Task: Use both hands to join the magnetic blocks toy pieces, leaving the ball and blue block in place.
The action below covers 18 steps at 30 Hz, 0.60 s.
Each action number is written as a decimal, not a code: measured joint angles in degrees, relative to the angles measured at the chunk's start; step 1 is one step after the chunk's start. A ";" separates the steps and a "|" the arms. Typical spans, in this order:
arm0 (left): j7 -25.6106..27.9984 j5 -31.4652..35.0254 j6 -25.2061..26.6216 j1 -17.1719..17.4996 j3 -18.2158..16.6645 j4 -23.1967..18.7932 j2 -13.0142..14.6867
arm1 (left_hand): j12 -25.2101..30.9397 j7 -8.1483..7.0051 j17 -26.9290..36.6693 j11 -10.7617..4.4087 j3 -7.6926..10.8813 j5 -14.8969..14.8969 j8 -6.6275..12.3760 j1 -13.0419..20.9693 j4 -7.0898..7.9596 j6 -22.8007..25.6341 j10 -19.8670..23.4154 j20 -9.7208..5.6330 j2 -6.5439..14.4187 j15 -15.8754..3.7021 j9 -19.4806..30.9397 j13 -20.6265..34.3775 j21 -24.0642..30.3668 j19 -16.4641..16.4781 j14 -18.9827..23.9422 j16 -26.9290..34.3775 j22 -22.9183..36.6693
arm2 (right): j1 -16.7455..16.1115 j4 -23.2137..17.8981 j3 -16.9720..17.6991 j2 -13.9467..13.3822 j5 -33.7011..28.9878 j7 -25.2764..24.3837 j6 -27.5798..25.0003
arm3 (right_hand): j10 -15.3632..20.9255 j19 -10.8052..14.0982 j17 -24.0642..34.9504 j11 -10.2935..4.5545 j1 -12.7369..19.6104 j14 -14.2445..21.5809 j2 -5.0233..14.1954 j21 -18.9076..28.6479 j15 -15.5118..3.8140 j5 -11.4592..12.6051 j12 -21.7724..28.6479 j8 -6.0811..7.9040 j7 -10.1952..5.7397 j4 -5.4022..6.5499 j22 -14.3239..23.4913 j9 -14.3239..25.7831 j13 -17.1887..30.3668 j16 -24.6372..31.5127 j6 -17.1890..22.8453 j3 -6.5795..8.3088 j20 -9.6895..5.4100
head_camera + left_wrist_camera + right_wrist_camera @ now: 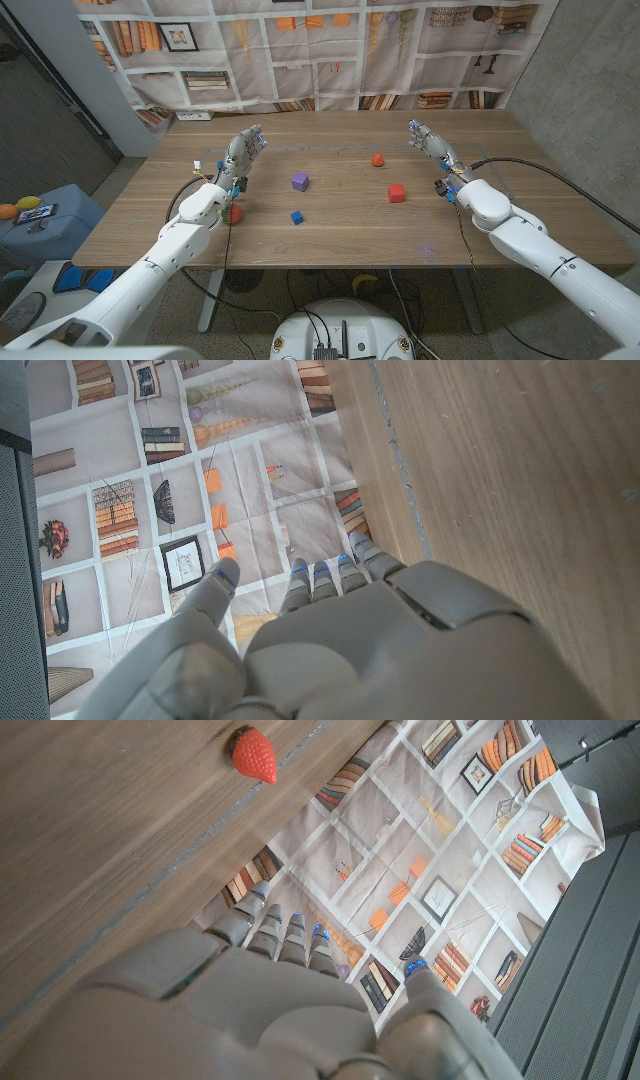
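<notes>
Head view: both hands hold nothing, fingers apart, left hand [243,153] and right hand [428,140] well apart from the purple block [299,181] and red block [397,193]. A careless sweep could knock the blue block [297,217] or, seemingly, the ball [235,212] beside the left forearm.

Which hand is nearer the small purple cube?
Left. The left hand stands just left of the small purple cube; the right hand is much farther, across the table.
</notes>
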 measured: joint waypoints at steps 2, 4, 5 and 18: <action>0.11 -0.08 -0.15 0.48 -0.23 -0.54 0.13 | 0.00 0.00 0.00 0.00 0.00 0.00 0.00 0.00 0.00 0.00 0.00 0.00 0.00 0.21 0.00 0.00 0.00 0.00 0.22 0.00 0.00 | -0.68 -1.08 0.23 -0.93 -1.95 -0.86 -0.56 | 0.07 0.00 0.00 -0.07 0.00 0.48 0.00 0.00 0.13 0.00 0.00 0.00 0.00 -0.28 0.00 0.00 0.02 0.00 0.00 0.29 0.00; 0.18 -0.17 -0.28 0.74 -0.36 -0.77 0.17 | 0.00 0.13 0.00 -0.13 0.24 0.00 0.00 0.00 -0.24 0.13 0.13 0.00 0.00 0.30 0.00 0.00 0.00 0.00 0.32 0.00 0.00 | -1.22 -1.86 0.38 -1.61 -3.12 -1.29 -0.79 | 0.08 0.00 -0.25 -0.07 0.00 0.48 0.00 0.00 0.13 0.00 0.00 -0.21 0.00 -0.41 0.00 0.00 0.13 0.00 0.00 0.21 0.00; 0.26 -0.27 -0.37 0.88 -0.42 -0.90 0.21 | 0.00 0.21 0.00 -0.31 0.24 0.00 0.00 0.00 -0.24 0.21 0.31 0.00 0.00 0.09 0.00 0.00 0.00 0.00 0.53 0.00 0.00 | -1.74 -2.68 0.54 -2.32 -3.81 -1.52 -0.95 | 0.08 0.00 -0.27 -0.07 0.00 0.48 0.00 0.01 0.13 0.00 0.00 -0.21 0.00 -0.69 0.00 0.00 0.16 0.00 0.00 0.21 0.00; 0.77 -0.70 -0.56 2.58 -1.14 -2.32 0.61 | 0.00 -0.21 0.01 -0.84 0.43 0.01 0.00 0.00 -0.91 1.23 0.84 0.31 0.00 -0.20 -0.01 0.00 0.00 0.31 1.43 0.00 0.00 | -5.10 -8.04 2.01 -7.57 -13.27 -3.27 -4.32 | -0.24 0.01 -0.80 -0.38 1.74 0.25 -0.38 0.25 0.35 -0.44 -0.21 -0.44 -1.04 -2.60 0.01 -0.01 0.15 -0.33 0.39 0.56 0.00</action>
